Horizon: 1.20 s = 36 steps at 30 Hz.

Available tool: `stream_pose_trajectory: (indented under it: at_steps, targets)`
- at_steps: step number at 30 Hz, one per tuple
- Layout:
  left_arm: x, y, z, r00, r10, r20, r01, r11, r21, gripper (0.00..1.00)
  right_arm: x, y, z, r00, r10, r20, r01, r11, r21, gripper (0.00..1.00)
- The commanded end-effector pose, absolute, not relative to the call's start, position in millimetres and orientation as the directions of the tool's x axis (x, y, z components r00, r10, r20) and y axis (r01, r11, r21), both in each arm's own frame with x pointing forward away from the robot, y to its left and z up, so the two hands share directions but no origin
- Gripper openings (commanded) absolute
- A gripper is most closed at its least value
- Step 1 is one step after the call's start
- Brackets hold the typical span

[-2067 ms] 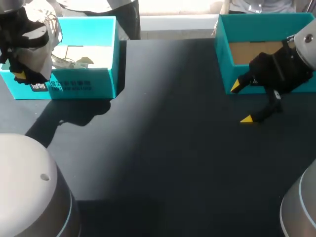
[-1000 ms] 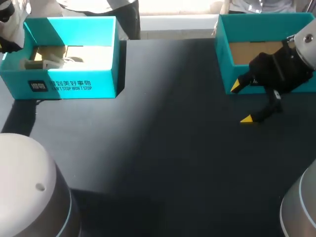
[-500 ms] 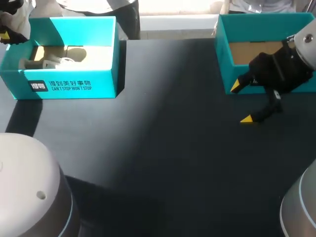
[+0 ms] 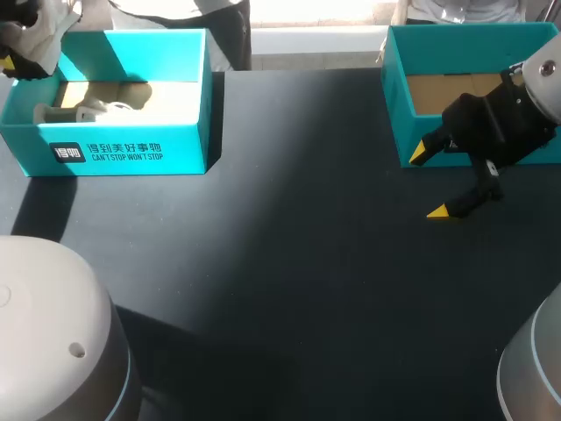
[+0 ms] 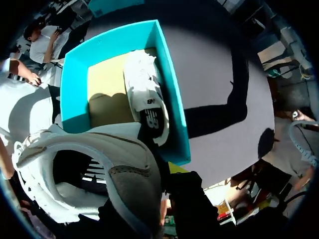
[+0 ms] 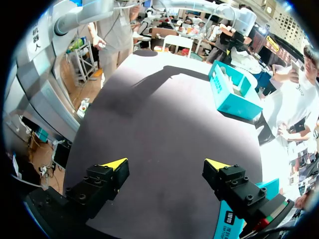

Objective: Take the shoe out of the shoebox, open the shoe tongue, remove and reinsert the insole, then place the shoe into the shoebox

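Left gripper (image 5: 167, 175) clamps the shoe (image 5: 130, 185) at its collar (judged light, pliable; firmest hold there); right gripper (image 6: 165, 163) gapes, empty.

Cnt: 2 teal boxes (image 4: 131, 156) (image 4: 397, 96), 2 white shoes (image 5: 144, 94) (image 5: 84, 167), 2 robot hands (image 4: 429, 181) (image 5: 170, 173).

We are holding our left gripper (image 4: 9, 61) at the far left corner, above the left end of the teal shoebox (image 4: 131, 158), with a white shoe (image 4: 39, 33) in its grip; only 1 yellow tip is showing. Another pale shoe (image 4: 83, 110) is lying inside that box. Our right gripper (image 4: 429, 181) is hanging with its 2 fingers spread wide, 1 tip overlapping the near wall of a 2nd teal box (image 4: 396, 96), the other over the black table (image 4: 289, 263).
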State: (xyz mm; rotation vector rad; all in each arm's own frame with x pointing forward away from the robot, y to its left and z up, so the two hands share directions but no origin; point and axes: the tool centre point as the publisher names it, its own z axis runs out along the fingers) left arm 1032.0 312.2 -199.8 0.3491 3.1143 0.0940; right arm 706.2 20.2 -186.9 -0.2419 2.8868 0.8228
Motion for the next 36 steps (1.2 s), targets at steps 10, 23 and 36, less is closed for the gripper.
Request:
stream_pose_trajectory:
  at_steps: [10,23,36]
  targets:
    - [1056.4,338.4,-186.4,-0.073,0.967,0.244,0.994,0.051,0.097,0.0,707.4,20.8,-187.6,-0.979,-0.119,-0.166,-0.189,0.839,0.51,1.0]
    - [1064.7,347.1,-185.7,0.157,0.942,0.298,0.958,-0.218,0.184,0.0,707.4,20.8,-187.6,-0.979,-0.119,-0.166,-0.189,0.839,0.51,1.0]
    - [1067.6,344.7,-186.5,0.139,0.945,0.297,0.961,-0.201,0.191,0.0,707.4,20.8,-187.6,-0.979,-0.119,-0.166,-0.189,0.839,0.51,1.0]
